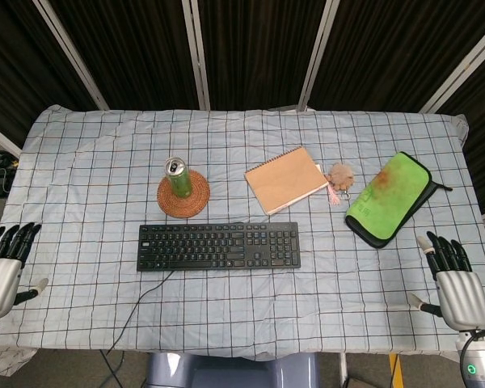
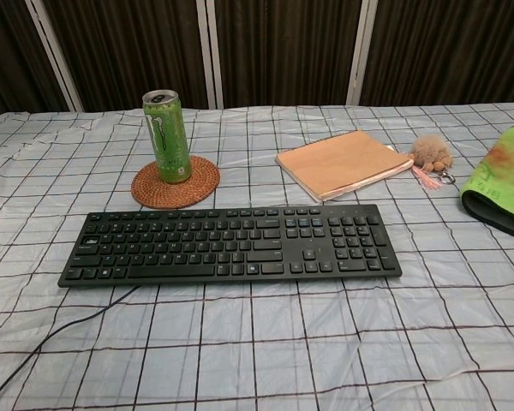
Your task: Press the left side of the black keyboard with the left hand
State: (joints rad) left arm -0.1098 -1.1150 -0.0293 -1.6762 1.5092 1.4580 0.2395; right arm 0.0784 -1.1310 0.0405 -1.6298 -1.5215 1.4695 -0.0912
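The black keyboard [image 1: 218,246] lies flat near the table's front middle, also seen in the chest view as the black keyboard [image 2: 230,243], with its cable running off the front left. My left hand [image 1: 3,271] hovers at the table's left front corner, far left of the keyboard, fingers straight and apart, holding nothing. My right hand [image 1: 454,281] sits at the right front corner, fingers also spread and empty. Neither hand shows in the chest view.
A green can [image 1: 177,178] stands on a woven coaster [image 1: 183,196] just behind the keyboard's left half. A tan notebook [image 1: 286,179], a small plush keychain [image 1: 339,175] and a green pouch [image 1: 388,197] lie behind and to the right. A checked cloth [image 1: 81,186] covers the table.
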